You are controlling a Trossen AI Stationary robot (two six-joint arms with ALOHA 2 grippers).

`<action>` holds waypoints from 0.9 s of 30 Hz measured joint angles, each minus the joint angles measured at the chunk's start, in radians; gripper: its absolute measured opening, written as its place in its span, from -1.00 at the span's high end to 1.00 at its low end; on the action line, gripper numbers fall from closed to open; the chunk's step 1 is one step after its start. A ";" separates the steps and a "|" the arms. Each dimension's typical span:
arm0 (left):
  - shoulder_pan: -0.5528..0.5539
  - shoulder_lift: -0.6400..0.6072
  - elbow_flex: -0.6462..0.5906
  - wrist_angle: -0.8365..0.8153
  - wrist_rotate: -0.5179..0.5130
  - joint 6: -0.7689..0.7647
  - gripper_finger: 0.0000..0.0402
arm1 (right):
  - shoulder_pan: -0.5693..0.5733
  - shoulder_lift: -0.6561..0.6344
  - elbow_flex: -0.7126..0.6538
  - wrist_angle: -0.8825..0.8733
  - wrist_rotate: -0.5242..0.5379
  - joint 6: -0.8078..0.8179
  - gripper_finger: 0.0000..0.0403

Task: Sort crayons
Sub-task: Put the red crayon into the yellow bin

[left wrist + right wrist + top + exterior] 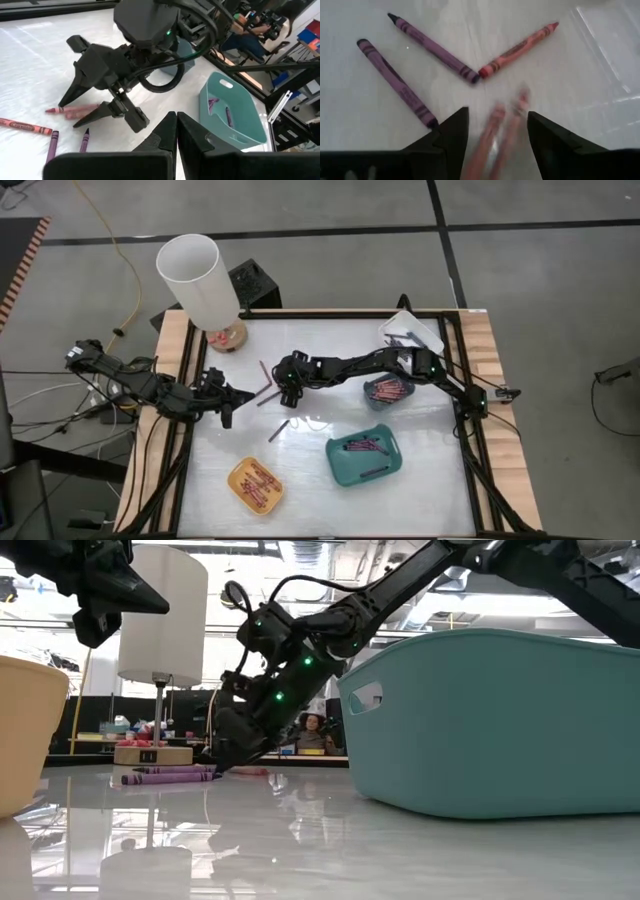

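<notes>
**Straddling two pink crayons, not yet gripped**

My right gripper [497,132] is down at the middle of the white table [320,480], tips almost on the surface, because the loose crayons still to be sorted lie there. I have set my fingers wide apart, one on each side of two pink crayons lying side by side, so that closing would catch them across their width. Nothing is held yet, and I cannot tell whether either finger touches the crayons or merely flanks them.

Just beyond them lie two purple crayons [432,47] and a red crayon [520,47], the red one meeting the nearer purple one end to end in a V. They sit near enough that a sloppy closing could nudge them, I judge.

The sorted crayons explain the trays: reddish ones in the yellow tray [255,485], purple ones in the teal tray [365,458], pink ones in the small grey-blue tray [388,392]. That last one is where I would expect these crayons to go.

My left gripper [228,402] hangs above the table's left side, pinched fully shut on nothing, waiting.
</notes>
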 joint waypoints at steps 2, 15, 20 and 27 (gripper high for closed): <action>0.000 0.000 0.000 -0.001 0.000 0.000 1.00 | 0.000 0.000 0.001 -0.005 -0.001 0.000 -0.04; 0.000 0.000 0.000 0.000 -0.002 0.000 1.00 | -0.003 0.000 0.000 -0.012 -0.004 0.031 0.44; 0.000 0.000 0.000 0.000 -0.002 0.000 1.00 | -0.003 0.000 0.000 -0.017 -0.003 0.041 0.68; 0.000 0.000 0.000 0.000 -0.002 0.000 1.00 | 0.000 0.000 -0.001 -0.029 0.004 0.041 0.96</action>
